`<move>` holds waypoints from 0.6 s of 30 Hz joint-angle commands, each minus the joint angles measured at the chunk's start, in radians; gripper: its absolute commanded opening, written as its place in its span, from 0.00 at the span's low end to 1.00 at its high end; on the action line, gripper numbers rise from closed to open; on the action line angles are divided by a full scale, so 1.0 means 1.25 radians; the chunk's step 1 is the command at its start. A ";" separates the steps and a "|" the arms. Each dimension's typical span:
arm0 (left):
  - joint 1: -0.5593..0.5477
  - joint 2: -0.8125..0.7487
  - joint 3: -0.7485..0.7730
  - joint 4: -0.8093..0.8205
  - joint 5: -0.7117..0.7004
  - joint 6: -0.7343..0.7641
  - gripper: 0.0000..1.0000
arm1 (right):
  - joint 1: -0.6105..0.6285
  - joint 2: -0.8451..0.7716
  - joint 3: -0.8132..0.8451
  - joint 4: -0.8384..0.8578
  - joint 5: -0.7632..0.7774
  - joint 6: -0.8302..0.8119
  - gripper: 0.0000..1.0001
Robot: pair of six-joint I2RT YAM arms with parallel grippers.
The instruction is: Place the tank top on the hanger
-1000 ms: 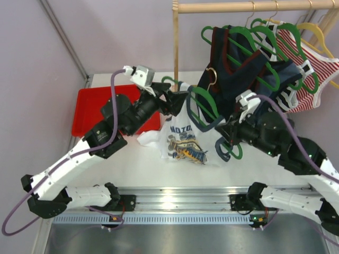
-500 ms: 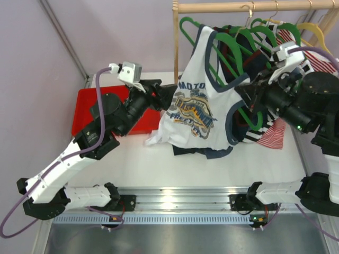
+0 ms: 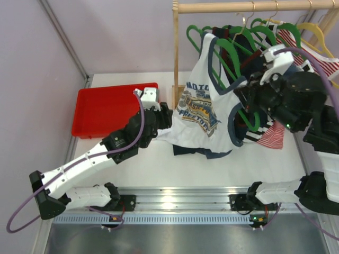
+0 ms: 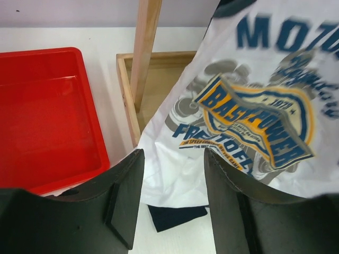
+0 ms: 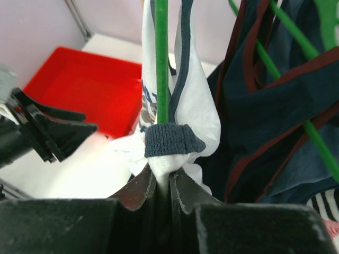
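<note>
The white tank top [image 3: 201, 106] with navy trim and a blue-and-yellow graphic hangs over a green hanger [image 3: 192, 38] beside the rack. Its hem reaches the table. My right gripper [image 3: 241, 98] holds it up from the right. In the right wrist view the gripper [image 5: 169, 180] is shut on white fabric of the tank top [image 5: 196, 106] just under a fold of navy trim, with the green hanger arm [image 5: 161, 53] rising straight above. My left gripper [image 3: 161, 114] is low at the hem's left side. In its wrist view it [image 4: 172, 159] is open and empty, facing the graphic [image 4: 254, 121].
A red tray [image 3: 106, 108] lies at the left. The wooden rack post [image 3: 175, 53] and rail [image 3: 238, 6] carry other green hangers, a dark navy top with red trim [image 5: 265, 106], a striped top [image 3: 275, 135] and a yellow hanger [image 3: 318, 32]. A dark navy cloth [image 4: 177, 217] lies under the hem.
The tank top and hanger rose from the table up beside the rail, carried by my right gripper. My left gripper came away from the top's side and dropped low, open.
</note>
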 commanded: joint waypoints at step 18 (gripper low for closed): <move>0.003 -0.026 0.002 0.044 0.029 -0.020 0.54 | -0.270 0.081 -0.113 0.201 -0.279 -0.001 0.00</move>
